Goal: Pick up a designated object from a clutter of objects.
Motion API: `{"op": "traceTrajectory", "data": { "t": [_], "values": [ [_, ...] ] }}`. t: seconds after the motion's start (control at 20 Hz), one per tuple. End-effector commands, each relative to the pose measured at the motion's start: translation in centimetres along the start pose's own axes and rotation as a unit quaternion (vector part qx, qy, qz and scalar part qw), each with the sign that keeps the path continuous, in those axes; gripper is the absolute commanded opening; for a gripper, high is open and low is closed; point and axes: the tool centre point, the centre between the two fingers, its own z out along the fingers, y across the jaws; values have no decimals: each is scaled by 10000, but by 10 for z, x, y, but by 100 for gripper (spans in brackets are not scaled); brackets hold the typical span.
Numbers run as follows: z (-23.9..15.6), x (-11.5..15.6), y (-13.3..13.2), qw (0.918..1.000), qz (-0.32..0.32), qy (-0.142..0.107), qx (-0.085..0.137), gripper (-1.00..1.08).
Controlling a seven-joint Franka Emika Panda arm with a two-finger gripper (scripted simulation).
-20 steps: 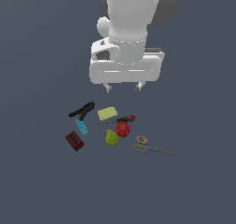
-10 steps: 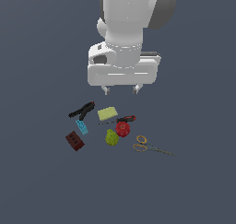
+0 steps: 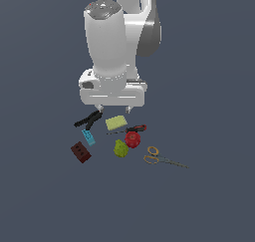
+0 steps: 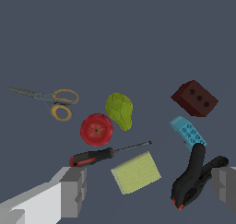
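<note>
The designated object, a black clamp-like tool (image 3: pixel 88 120) with forked handles and a red-orange tip, lies at the exterior view's left end of the clutter of objects. In the wrist view the clamp (image 4: pixel 193 179) lies close to one finger (image 4: pixel 225 187). My gripper (image 3: pixel 114 108) hovers open just above the clutter, between the clamp and the yellow-green sponge (image 3: pixel 116 122). Nothing is between the fingers of the gripper (image 4: pixel 150 188), and the sponge (image 4: pixel 135 172) sits below them.
Around the sponge lie a red-handled screwdriver (image 3: pixel 130 130), a red round piece (image 3: pixel 132 139), a green lump (image 3: pixel 120 148) and gold-handled scissors (image 3: pixel 159 157). A blue block (image 3: pixel 88 136) and a dark brown block (image 3: pixel 80 152) lie near the clamp.
The arm has come down and shifted toward the exterior view's left, bringing the open gripper closer to the clutter. The objects have not moved.
</note>
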Motion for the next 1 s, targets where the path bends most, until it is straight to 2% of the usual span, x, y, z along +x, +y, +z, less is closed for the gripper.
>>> {"op": "traceTrajectory", "data": {
  "t": [0.0,0.2,0.5,0.95],
  "values": [
    [24,-8,22,9996,295,-31,25,100],
    [66,-29,62,9964,839,-80,47,100],
    [119,-70,114,9869,1606,-145,19,100],
    [160,-117,156,9732,2288,-204,-66,100]
  ]
}}
